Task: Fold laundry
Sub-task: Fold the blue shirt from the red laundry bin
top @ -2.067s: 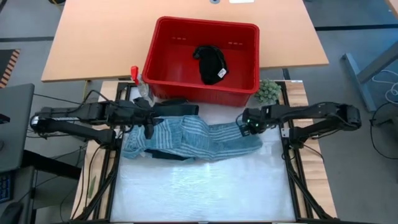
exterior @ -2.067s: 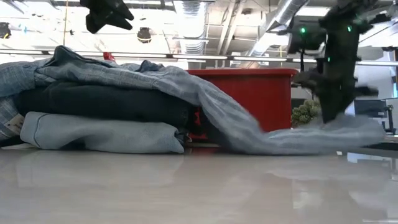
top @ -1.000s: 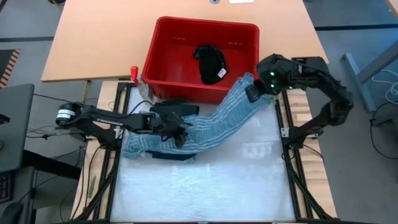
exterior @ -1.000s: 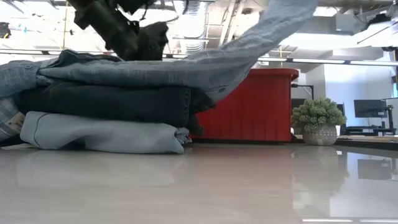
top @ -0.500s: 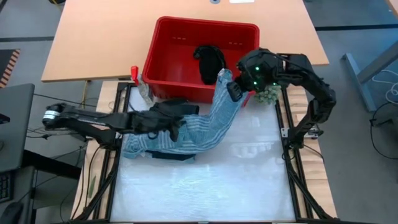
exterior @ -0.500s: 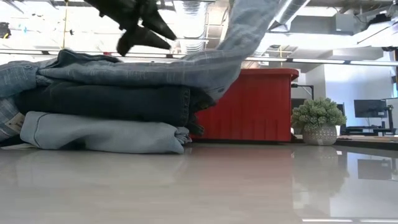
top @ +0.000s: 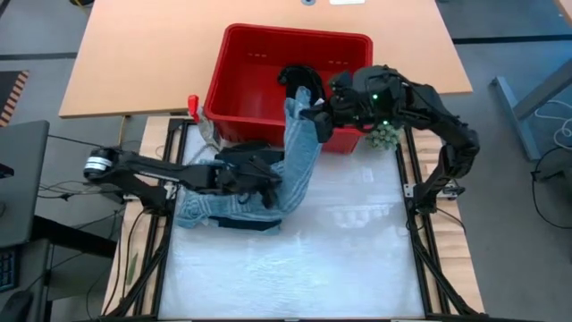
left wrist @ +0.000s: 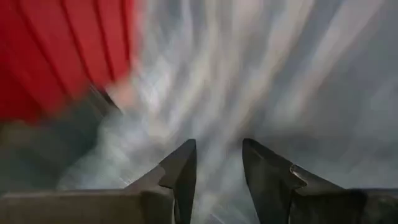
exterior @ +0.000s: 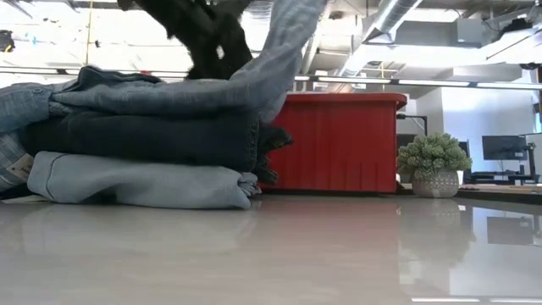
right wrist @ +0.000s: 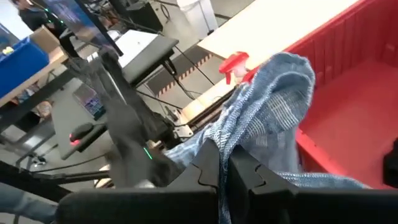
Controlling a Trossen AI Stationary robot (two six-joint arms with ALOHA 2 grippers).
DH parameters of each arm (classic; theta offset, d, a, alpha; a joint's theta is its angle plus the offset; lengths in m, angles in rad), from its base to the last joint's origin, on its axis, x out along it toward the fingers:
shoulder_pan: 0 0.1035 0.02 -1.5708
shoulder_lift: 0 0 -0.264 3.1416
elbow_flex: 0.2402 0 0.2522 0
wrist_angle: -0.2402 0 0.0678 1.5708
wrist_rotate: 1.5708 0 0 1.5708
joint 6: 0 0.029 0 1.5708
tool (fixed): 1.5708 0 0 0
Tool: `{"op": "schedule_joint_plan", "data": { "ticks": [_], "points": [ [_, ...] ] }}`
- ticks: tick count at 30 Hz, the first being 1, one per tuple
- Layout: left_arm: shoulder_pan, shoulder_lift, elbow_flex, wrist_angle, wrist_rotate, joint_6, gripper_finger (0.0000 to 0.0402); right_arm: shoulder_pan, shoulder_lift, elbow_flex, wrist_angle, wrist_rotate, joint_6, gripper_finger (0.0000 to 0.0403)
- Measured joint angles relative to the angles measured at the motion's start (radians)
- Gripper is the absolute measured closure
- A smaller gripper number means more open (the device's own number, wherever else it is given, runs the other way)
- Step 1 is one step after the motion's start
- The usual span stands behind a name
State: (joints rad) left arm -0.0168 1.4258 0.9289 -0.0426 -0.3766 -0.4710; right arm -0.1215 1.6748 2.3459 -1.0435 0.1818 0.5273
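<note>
The right gripper (top: 308, 112), clamped on one end of a striped garment (top: 295, 161), lifts it over the front rim of the red basket (top: 234, 107), while the garment's other end lies on a stack of folded clothes (exterior: 135, 161) at the table's left. The left gripper (top: 265, 190), fingers parted and holding nothing, moves just above that stack. The fold looks roughly half made; one black garment (top: 304, 89) waits in the basket, so work remains.
</note>
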Motion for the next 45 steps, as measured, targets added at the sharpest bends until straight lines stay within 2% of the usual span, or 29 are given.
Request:
{"op": "schedule_joint_plan", "data": {
  "ticks": [6, 13, 16, 20, 24, 29, 32, 38, 42, 45],
  "points": [
    [-0.004, -0.281, 0.063, -0.222, -0.122, 0.116, 0.0283, 0.032, 0.06, 0.0, 0.107, 0.005, 0.002, 0.0372],
    [-0.031, -0.652, 0.079, -0.393, -0.27, 0.049, 0.0283, 0.048, 0.212, 0.0, 0.403, -0.002, -0.013, 0.0371],
    [-0.048, -0.772, 0.079, -0.445, -0.265, 0.028, 0.0283, 0.047, 0.291, 0.0, 0.551, -0.028, -0.037, 0.0371],
    [-0.051, -0.888, 0.078, -0.47, -0.139, 0.062, 0.0283, 0.054, 0.397, 0.0, 0.695, -0.028, -0.026, 0.0371],
    [-0.051, -0.956, 0.078, -0.469, -0.103, 0.057, 0.0283, 0.049, 0.499, -0.001, 0.826, -0.066, 0.023, 0.0366],
    [-0.051, -0.988, 0.078, -0.464, -0.122, 0.066, 0.0283, 0.048, 0.634, 0.0, 1.074, -0.224, 0.146, 0.0356],
    [-0.051, -0.987, 0.078, -0.47, -0.126, 0.067, 0.0283, 0.047, 0.693, -0.001, 1.143, -0.312, 0.221, 0.0335],
    [-0.051, -0.972, 0.078, -0.47, -0.126, 0.082, 0.0283, 0.033, 0.739, -0.001, 1.134, -0.423, 0.294, 0.0249],
    [-0.051, -0.972, 0.078, -0.47, -0.124, 0.078, 0.0283, 0.014, 0.729, -0.001, 1.094, -0.422, 0.295, 0.0199],
    [-0.051, -0.972, 0.078, -0.485, -0.087, 0.067, 0.0283, -0.012, 0.713, -0.001, 1.081, -0.421, 0.295, 0.0183]
  ]
}}
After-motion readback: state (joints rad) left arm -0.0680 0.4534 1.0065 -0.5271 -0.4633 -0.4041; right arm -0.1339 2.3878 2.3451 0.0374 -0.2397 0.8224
